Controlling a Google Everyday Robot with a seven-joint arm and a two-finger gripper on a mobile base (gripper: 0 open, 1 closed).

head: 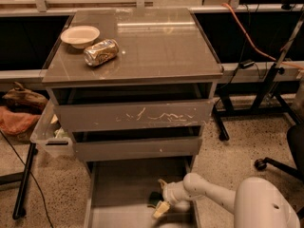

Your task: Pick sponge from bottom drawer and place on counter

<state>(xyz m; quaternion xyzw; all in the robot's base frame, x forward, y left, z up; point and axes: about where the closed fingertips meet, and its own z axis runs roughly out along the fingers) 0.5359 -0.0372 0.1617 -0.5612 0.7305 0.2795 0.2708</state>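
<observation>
In the bottom drawer point(118, 194), the end effector point(161, 196) half-hides the sponge point(153, 199).

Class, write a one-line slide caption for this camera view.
Robot gripper at the dark sponge in the open bottom drawer; counter above holds a bowl and crushed can.

Reaching leftward from the frame's lower right with the white arm point(216, 197) stretched low. Poising the gripper point(159, 197) at bottom centre, pointed left.
</observation>
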